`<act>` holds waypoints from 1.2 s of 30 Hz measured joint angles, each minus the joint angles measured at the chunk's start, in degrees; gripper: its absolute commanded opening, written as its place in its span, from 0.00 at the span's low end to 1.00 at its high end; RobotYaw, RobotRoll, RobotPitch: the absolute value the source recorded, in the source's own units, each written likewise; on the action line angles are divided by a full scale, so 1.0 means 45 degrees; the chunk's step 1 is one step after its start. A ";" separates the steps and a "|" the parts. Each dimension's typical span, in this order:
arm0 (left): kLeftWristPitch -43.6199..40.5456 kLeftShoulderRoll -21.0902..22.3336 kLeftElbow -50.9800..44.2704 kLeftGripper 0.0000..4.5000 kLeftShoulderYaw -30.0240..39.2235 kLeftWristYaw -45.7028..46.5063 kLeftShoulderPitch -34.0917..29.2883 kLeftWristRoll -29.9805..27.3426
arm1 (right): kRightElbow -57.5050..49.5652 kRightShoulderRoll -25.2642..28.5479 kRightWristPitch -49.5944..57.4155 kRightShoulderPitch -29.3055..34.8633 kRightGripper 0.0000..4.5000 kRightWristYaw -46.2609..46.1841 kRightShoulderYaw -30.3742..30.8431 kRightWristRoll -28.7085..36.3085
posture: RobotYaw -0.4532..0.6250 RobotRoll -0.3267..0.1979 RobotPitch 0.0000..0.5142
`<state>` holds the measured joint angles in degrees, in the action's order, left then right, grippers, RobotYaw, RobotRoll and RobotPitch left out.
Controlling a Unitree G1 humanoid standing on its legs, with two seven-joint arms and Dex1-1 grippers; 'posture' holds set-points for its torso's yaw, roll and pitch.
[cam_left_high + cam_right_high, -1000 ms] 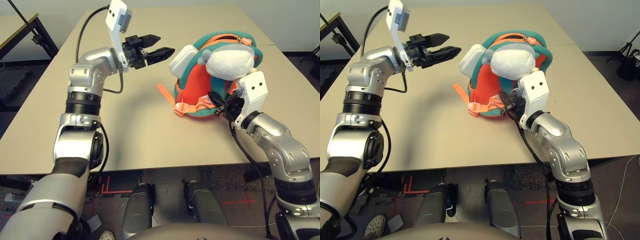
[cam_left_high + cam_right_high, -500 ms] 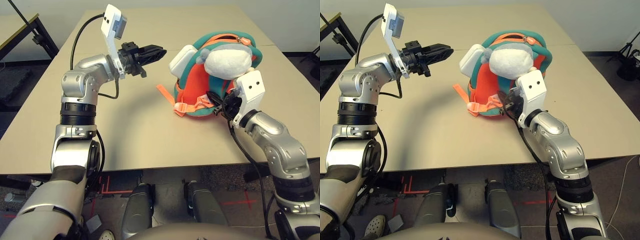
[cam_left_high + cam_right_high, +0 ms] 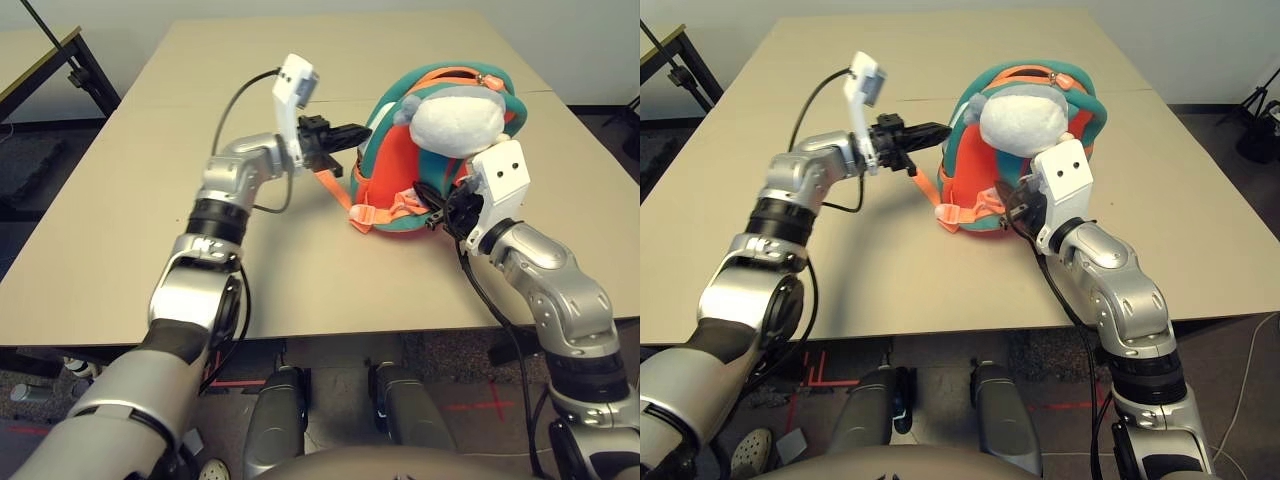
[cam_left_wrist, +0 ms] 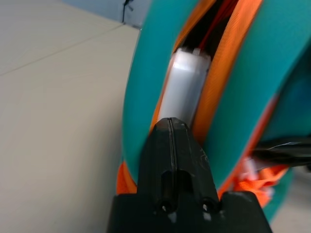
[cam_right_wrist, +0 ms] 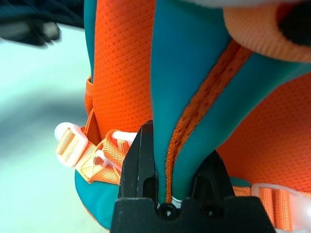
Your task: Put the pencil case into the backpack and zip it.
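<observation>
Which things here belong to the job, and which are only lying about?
For the job: backpack, pencil case in its opening, left gripper shut, right gripper clamped on the backpack's teal edge.
Only there: table, plush toy.

Setting: robotics lab or test room.

The work surface is a large, plain beige rectangular laminate table (image 3: 150,200) with a seam across its far half and no household furnishings on it. A second beige table with black metal legs (image 3: 40,70) stands at the far left. The floor is dark grey carpet (image 3: 25,160) carrying red tape cross marks (image 3: 480,405) beneath the table edge. Black tripod legs (image 3: 1255,100) stand at the far right, beside a plain pale wall (image 3: 590,40).
</observation>
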<state>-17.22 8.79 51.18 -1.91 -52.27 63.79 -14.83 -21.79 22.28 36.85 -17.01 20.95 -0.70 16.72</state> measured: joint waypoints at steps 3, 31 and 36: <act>0.0333 -0.0204 0.0275 0.00 0.0022 -0.0018 0.0000 0.0123 | 0.0022 0.0000 -0.0010 -0.0005 0.11 0.0023 -0.0001 -0.0013 | 0.27 0.62 0.21; -0.5346 0.2465 -0.9509 1.00 -0.0249 -0.1574 -0.0993 -0.3188 | 0.0484 -0.0094 -0.0454 -0.0057 0.11 0.0267 0.0087 -0.0291 | 0.28 0.62 0.16; -0.4178 0.1684 -0.7579 1.00 -0.0837 -0.1799 -0.0319 -0.2588 | 0.0495 -0.0108 -0.0461 -0.0054 0.11 0.0290 0.0096 -0.0386 | 0.27 0.62 0.16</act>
<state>-36.02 16.37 17.08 -5.67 -60.36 62.35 -26.48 -19.56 21.80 34.77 -17.25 22.26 -0.27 14.99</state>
